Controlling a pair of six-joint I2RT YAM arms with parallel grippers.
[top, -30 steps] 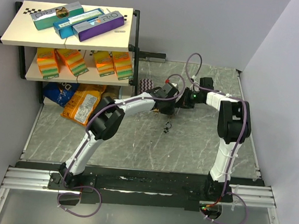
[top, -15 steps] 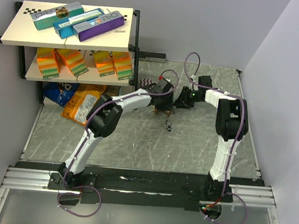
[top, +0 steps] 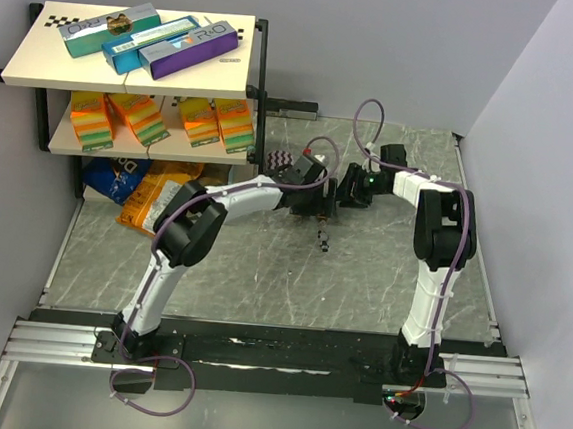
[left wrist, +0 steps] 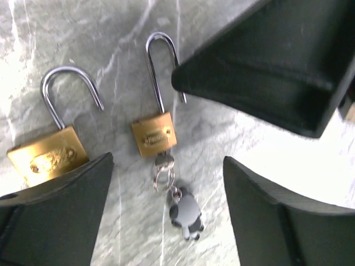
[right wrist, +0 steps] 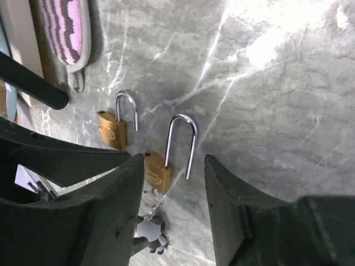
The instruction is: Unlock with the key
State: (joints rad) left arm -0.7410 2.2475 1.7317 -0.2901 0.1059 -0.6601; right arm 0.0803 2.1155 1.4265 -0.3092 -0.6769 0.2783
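Brass gleamed on two small padlocks lying flat on the grey marbled tabletop [top: 261, 273], each with its steel shackle open and one leg free of the body. The key [left wrist: 162, 160] sat in the keyhole at the bottom of the narrower padlock [left wrist: 154, 136]. A split ring [left wrist: 165, 180] and a dark grey fob shaped like a small figure trailed from it across the table. The wider padlock [left wrist: 47, 158] lay just beside it, not touching. The left gripper [left wrist: 166, 163] hung over the keyed padlock with its jaws spread wide and nothing pinched between them. The right gripper [right wrist: 171, 166] was spread as well, its fingers on either side of that same padlock's shackle, holding nothing.
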